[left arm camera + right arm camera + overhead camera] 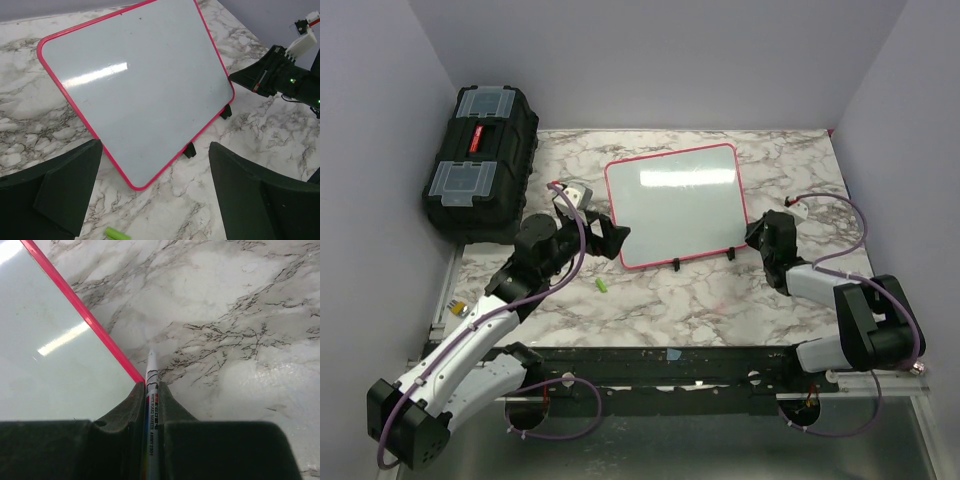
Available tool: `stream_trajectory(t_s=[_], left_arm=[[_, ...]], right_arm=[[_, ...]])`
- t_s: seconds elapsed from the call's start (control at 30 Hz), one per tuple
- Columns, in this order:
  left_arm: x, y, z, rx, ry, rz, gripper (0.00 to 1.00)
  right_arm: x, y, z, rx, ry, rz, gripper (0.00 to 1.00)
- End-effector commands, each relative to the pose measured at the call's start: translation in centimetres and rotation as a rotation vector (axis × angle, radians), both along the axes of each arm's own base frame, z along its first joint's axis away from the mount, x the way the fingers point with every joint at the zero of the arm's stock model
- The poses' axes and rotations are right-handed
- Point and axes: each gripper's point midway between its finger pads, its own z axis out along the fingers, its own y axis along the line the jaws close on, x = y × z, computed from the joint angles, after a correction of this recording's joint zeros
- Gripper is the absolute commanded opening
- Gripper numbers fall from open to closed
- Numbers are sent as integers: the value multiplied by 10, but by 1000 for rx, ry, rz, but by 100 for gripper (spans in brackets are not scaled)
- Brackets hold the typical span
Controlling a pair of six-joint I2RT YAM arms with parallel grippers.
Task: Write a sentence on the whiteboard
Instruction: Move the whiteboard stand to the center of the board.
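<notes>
The whiteboard [675,205] lies flat on the marble bench [720,300], in the middle toward the far side, turned a little so its near left corner comes closest to me. Its pink frame runs all round, and a streak of glare crosses the white face. Two small black clips [676,264] sit against its near edge.

My left fingers [615,238] are spread wide, holding nothing. They hover just beside the board's near left corner and point across it. From my left wrist that corner shows between the two fingers.

My right fingers [760,235] are by the board's near right corner, pressed together on a thin white marker [151,405]. The marker sticks out past them, with its tip just to the right of the pink frame, over bare marble. I cannot tell whether the tip touches the bench.

A small green cap [602,286] lies on the bench near of the board's left corner, close under my left wrist. A black toolbox [480,160] with clear lid compartments stands at the far left, apart from the board.
</notes>
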Motion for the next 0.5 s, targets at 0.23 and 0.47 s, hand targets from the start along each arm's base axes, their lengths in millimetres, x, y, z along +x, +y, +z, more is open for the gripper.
stream_trajectory(t_s=[0.23,0.47], left_arm=[[14,12,17,67,-24,71,89],[40,25,33,172,21,160,91]], right_arm=[[2,-21,14,-85,72,-107,0],[-7,-52,47,-193,87,-239,1]])
